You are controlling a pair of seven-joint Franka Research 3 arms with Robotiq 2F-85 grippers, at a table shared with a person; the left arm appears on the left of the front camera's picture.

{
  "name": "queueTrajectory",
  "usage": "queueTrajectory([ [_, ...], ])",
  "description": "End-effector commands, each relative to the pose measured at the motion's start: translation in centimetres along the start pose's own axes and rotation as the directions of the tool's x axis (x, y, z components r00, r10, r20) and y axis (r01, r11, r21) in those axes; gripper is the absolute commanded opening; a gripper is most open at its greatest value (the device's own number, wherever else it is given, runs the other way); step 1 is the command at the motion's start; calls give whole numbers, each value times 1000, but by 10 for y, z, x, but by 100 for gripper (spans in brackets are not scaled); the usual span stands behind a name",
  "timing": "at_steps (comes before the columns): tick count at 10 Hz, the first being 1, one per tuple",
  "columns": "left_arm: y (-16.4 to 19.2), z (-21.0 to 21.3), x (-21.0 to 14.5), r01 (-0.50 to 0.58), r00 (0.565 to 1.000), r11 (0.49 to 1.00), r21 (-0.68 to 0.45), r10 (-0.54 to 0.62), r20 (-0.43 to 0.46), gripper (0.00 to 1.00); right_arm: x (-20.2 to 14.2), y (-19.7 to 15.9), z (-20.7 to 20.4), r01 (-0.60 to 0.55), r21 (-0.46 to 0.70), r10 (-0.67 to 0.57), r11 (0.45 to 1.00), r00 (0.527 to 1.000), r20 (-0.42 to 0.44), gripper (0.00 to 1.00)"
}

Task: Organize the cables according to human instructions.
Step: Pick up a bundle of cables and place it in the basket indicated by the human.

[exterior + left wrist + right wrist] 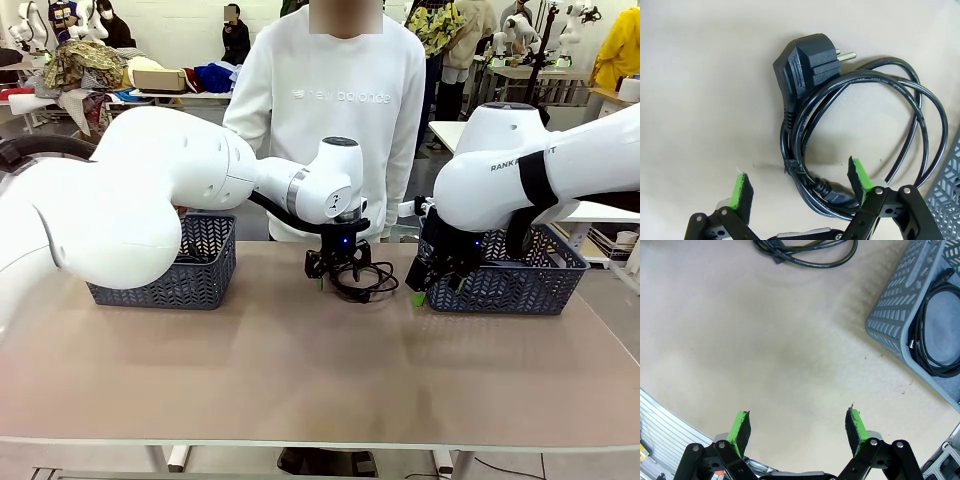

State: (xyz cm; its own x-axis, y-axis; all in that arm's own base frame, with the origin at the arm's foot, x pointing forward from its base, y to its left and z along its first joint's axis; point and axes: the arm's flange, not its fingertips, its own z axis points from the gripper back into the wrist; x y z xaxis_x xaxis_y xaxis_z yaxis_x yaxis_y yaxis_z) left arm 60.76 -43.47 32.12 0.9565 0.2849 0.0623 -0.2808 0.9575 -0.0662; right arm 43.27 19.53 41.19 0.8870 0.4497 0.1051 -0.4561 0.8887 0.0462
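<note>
A coiled black cable (374, 286) lies on the table in front of the person, between the two baskets. My left gripper (337, 276) hangs just above it, open. In the left wrist view the cable (875, 85) shows its chunky plug (807, 62), and its tied bundle runs between the fingers of my left gripper (801, 185), close to the right pad. My right gripper (438, 290) stands open by the right basket's near-left corner, with bare table between the fingers of the gripper (799, 427). Another coiled cable (935, 330) lies inside that basket.
Two dark blue-grey lattice baskets stand on the table, one at the left (170, 285) and one at the right (520, 290). A person in a white sweatshirt (335, 100) stands at the far side. The near half of the table (300, 380) is bare.
</note>
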Motion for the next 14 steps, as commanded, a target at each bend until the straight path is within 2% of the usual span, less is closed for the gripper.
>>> queueTrajectory([
  [1,-5,1,3,-21,1000,1000,14,21,17,100,0,0,2,0,0,0,1000,1000,5,100],
  [2,-6,0,3,-23,1000,1000,19,23,22,83,0,0,2,0,0,0,1000,1000,5,100],
  [3,-6,1,3,-22,999,1000,17,21,26,82,0,0,2,0,0,0,1000,1000,5,100],
  [4,-6,1,3,-23,999,1000,14,23,31,65,0,0,2,0,0,0,1000,1000,5,100],
  [5,-6,2,2,-24,999,1000,8,23,34,77,0,0,2,0,0,0,1000,1000,5,100],
  [6,-6,2,2,-24,999,1000,5,24,36,47,0,0,2,0,0,0,1000,1000,5,100],
  [7,-6,2,2,-24,999,1000,6,24,37,60,0,0,2,0,0,0,1000,1000,5,100],
  [8,-6,2,2,-24,999,1000,5,24,39,29,0,0,2,0,0,0,1000,1000,5,100],
  [9,-5,3,2,-24,999,1000,4,24,40,42,0,0,2,0,0,0,1000,1000,5,100],
  [10,-5,2,3,-24,999,1000,3,24,41,11,0,0,2,0,0,0,1000,1000,5,100],
  [11,-5,3,3,-25,999,1000,0,25,46,24,0,0,2,0,0,0,1000,1000,5,100],
  [12,-6,4,2,-23,998,1000,-4,24,52,0,0,0,2,0,0,0,1000,1000,5,100],
  [13,-5,5,2,-20,998,1000,-7,20,58,5,0,0,2,0,0,0,1000,1000,5,100],
  [14,-5,8,0,-17,998,1000,-6,18,65,0,0,0,2,0,0,0,1000,1000,5,100],
])
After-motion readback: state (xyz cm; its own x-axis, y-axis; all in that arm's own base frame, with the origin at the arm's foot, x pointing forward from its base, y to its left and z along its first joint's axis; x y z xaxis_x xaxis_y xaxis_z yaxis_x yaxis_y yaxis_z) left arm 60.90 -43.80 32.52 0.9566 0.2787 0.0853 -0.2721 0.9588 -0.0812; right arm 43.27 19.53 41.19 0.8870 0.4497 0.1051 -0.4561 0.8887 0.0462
